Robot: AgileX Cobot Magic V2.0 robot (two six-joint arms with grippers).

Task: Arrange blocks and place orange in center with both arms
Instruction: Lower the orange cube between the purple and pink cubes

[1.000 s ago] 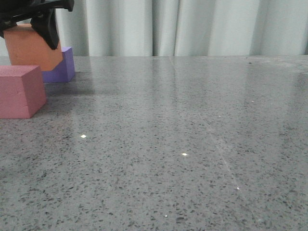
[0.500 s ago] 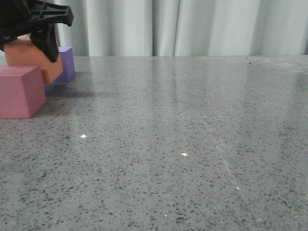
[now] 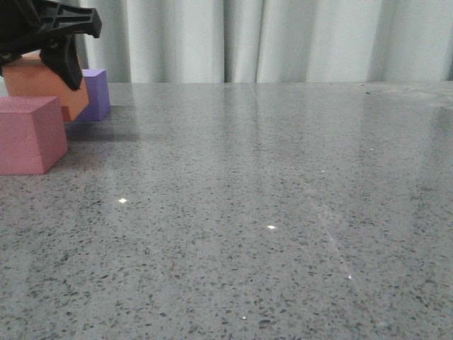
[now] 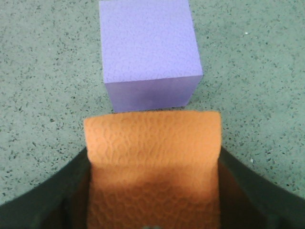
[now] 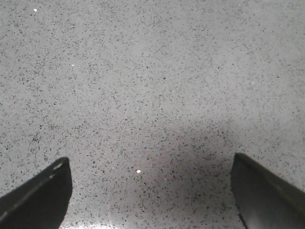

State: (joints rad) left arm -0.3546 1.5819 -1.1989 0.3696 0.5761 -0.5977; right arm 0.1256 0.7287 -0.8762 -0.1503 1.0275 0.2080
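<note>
Your left gripper has its jaws clamped on the orange cube; lowering carelessly could nudge the purple cube just beyond; right gripper jaws open, empty.

Orange cube: plain orange, finely textured. Purple cube: violet. Pink-red cube: matte pink-red. Bench: grey with dark speckles. Left gripper: black. Curtain: pale grey-white.

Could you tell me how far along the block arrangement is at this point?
Partly done. The pink-red cube and purple cube rest on the table. In hand: the left claw grips the orange cube near both. Left: releasing it between them. The right claw is open over bare tabletop.
</note>
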